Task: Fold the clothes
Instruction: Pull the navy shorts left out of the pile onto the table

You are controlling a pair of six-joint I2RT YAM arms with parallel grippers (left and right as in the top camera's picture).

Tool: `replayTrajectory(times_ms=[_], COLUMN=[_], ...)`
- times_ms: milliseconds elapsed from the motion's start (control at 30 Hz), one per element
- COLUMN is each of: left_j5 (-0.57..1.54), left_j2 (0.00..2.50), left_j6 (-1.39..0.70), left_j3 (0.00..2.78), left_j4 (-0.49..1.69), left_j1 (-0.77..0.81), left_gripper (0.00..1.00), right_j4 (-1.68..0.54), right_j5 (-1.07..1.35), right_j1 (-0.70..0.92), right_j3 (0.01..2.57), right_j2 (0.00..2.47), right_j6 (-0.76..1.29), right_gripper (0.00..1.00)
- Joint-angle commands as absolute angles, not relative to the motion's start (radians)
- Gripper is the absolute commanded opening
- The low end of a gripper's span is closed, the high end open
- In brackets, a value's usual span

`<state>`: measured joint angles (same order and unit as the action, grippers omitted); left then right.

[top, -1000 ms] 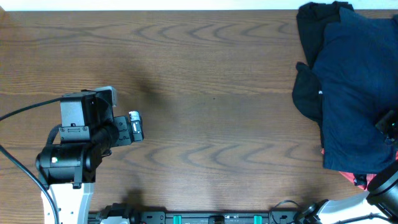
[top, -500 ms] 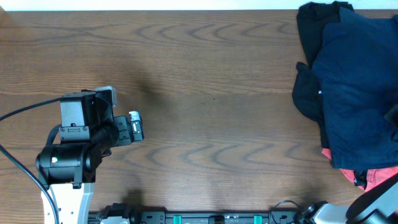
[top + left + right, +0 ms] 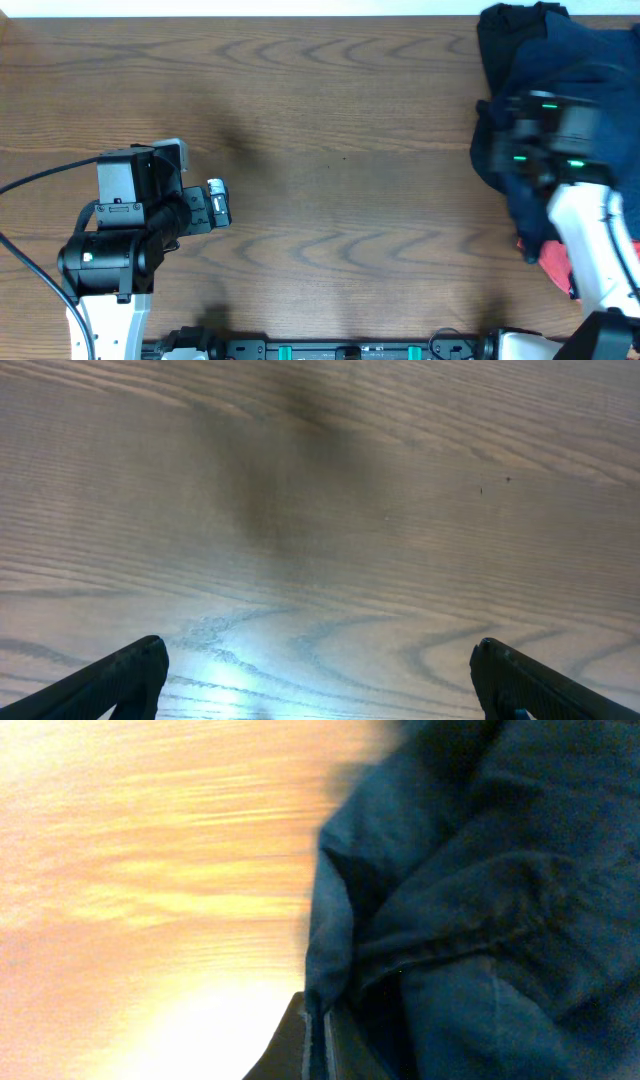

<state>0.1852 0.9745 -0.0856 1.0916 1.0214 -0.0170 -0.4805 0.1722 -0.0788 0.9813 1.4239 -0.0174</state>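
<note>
Over the wood-grain table (image 3: 330, 200), the right gripper (image 3: 318, 1045) clamps the navy shorts (image 3: 480, 950), seemingly fetching them; the left gripper (image 3: 318, 650) gapes idle. Next: spread them flat.

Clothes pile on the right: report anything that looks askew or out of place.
The clothes lie in a rumpled heap at the right edge of the table, none flat: a navy garment bunched over a black one, with a coral-red piece poking out beneath at the near side. Nothing looks spilled or damaged.
</note>
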Motion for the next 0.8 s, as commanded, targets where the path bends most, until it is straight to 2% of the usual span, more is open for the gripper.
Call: replayTrajectory(times_ms=[0,133,200,267,333,433,600,767], left_j5=[0.198,0.198,0.198,0.198,0.198,0.198,0.216,0.326], left_j2=[0.973,0.973,0.973,0.973,0.973,0.973,0.973,0.999], left_j6=[-0.095,-0.095,-0.095,-0.095,-0.095,-0.096,-0.113,-0.119], left_j3=[1.110,1.110,1.110,1.110,1.110,1.110,1.110,1.105], left_j4=[1.024,1.024,1.024,1.024,1.023,1.023,0.994,0.934], left_j1=[-0.016,-0.016,-0.016,-0.016,-0.016,-0.016,-0.016,-0.015], left_gripper=[0.98,0.98,0.98,0.98,0.98,0.98,0.98,0.98], right_j4=[-0.463,-0.351,-0.279,-0.216,-0.189,-0.215,-0.295,-0.374], right_j5=[0.213,0.211,0.194,0.179,0.179,0.126,0.026,0.007], right_j1=[0.111,0.285,0.333,0.352,0.352,0.325,0.226,0.104], right_j3=[0.996,0.996,0.996,0.996,0.996,0.996,0.997,0.997], right_j2=[1.443,1.475,1.476,1.473,1.473,1.472,1.434,1.342], right_j6=[0.009,0.034,0.033,0.033,0.033,0.032,0.033,0.029], right_gripper=[0.01,0.03,0.09,0.35,0.67,0.98,0.99,0.99])
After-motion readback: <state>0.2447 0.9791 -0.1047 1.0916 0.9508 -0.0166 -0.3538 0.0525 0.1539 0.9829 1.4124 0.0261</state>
